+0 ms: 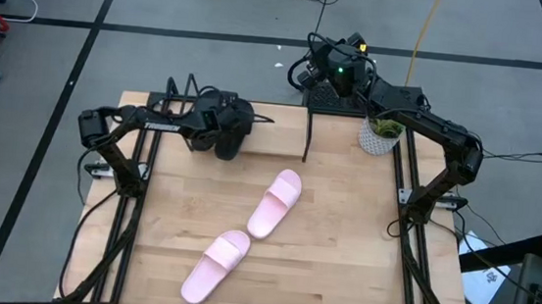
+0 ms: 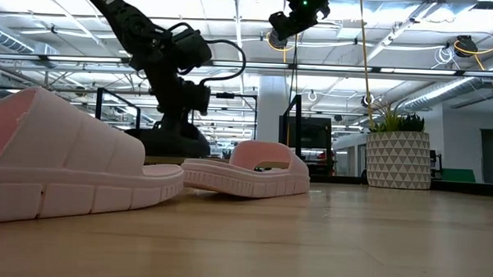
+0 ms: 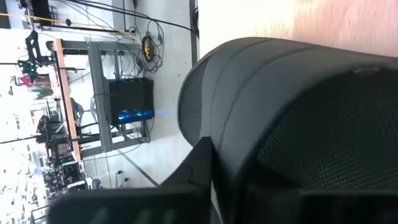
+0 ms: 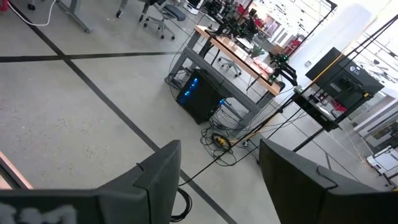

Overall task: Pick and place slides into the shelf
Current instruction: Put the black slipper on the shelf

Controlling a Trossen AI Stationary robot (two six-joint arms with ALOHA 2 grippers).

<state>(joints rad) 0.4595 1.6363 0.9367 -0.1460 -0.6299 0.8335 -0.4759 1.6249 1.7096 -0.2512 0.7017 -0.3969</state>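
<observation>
Two pale pink slides [image 1: 276, 204] [image 1: 215, 265] lie sole down on the wooden table; in the low view they show near [image 2: 64, 169] and farther off [image 2: 245, 173]. A black slide [image 1: 227, 148] [image 2: 176, 143] sits at the table's far left, close to the shelf's thin black wire end [image 1: 308, 141]. My left gripper [image 1: 225, 133] [image 2: 182, 111] slants down onto this slide and is shut on it. My right gripper [image 4: 224, 186] hangs open and high beyond the table's far edge [image 1: 342, 75], holding nothing. My left gripper has the black slide by its wide strap [image 3: 292, 93], coming slantwise from above and from the table's left. One dark finger [image 3: 196, 165] lies against the strap's edge; the strap hides the other finger's tip. The slide's sole rests on the surface below.
A white patterned plant pot [image 1: 380, 137] [image 2: 398, 159] stands at the table's far right corner. Open board lies between the pink slides and the table's right edge. The frame rails of the arms run along both sides of the table.
</observation>
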